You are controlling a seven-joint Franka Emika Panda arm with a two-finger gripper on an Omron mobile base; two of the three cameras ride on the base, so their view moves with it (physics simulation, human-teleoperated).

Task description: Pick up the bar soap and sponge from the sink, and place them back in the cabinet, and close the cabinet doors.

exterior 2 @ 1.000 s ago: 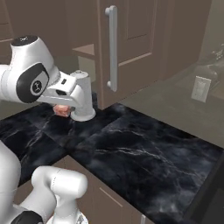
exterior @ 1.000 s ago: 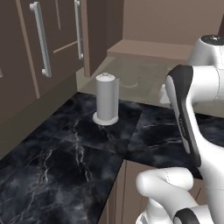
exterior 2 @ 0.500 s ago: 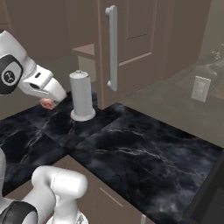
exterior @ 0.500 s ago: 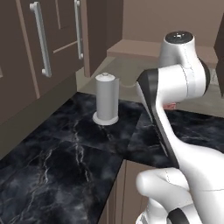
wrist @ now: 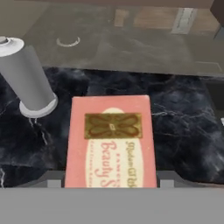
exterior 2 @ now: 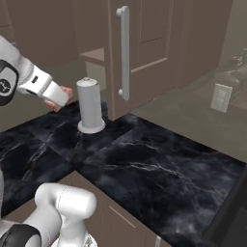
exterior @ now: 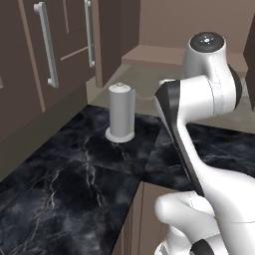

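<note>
I hold the pink bar soap [wrist: 111, 142] clamped in my gripper [exterior 2: 61, 102] above the black marble counter [exterior 2: 159, 169], just left of the grey cylindrical canister [exterior 2: 90, 105]; brown cabinet doors [exterior 2: 144, 43] with silver handles stand beyond.

Kitchen, rendered. Black marble-veined countertop [exterior: 74, 174] runs into a corner, with brown base cabinets [exterior 2: 120, 222] beneath. Brown wooden wall cabinet doors [exterior 2: 144, 43] carry long vertical silver bar handles [exterior 2: 124, 53]. A grey paper-towel roll [exterior: 121, 112] stands upright on the counter. A wall outlet [exterior 2: 221, 98] sits on the beige backsplash.
</note>
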